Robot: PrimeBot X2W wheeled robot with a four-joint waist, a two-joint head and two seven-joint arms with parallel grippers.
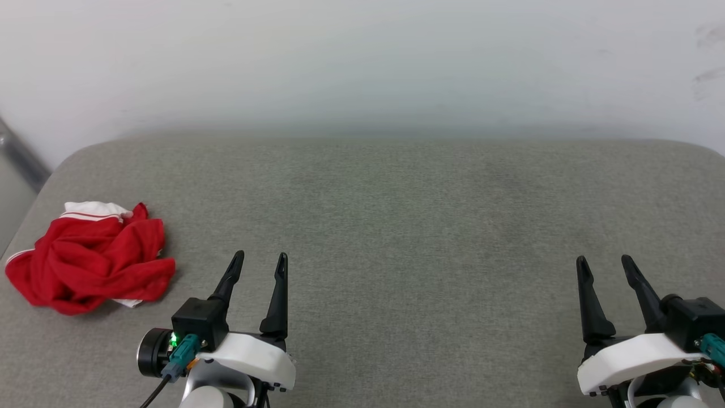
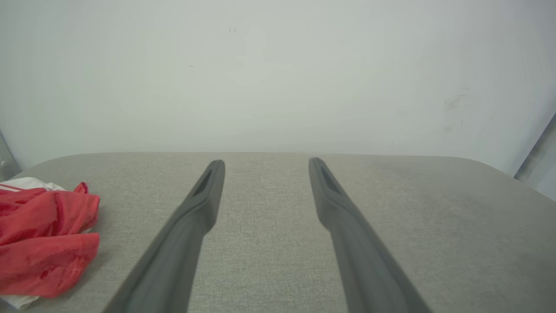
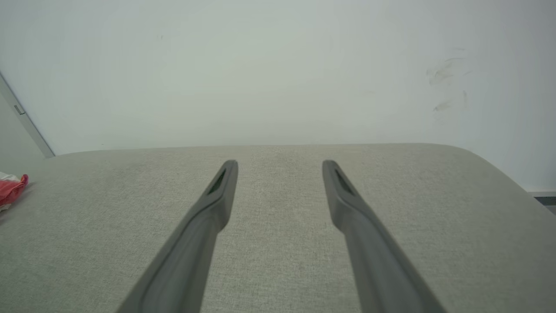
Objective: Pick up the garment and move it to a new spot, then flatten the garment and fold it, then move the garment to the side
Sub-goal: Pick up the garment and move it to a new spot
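Head view: the left gripper (image 1: 261, 256) sits at 7 o'clock of the frame, fingers spread wide and holding nothing, tips aimed toward 12 over the grey surface (image 1: 396, 215). The right gripper (image 1: 604, 260) is at 5 o'clock, just as wide and empty, its fingers leaning a touch toward 11. The garment (image 1: 90, 258), a crumpled red heap with white trim, lies at 9 o'clock from the left gripper, near the surface's left edge and touching neither gripper.

Left wrist view: the left gripper (image 2: 266, 161) gapes, with bare surface between its fingers. The garment (image 2: 43, 234) is at 8 o'clock, clear of them.

Right wrist view: the right gripper (image 3: 280, 163) is spread and empty. A sliver of the garment (image 3: 11, 189) shows at 9 o'clock, well apart.
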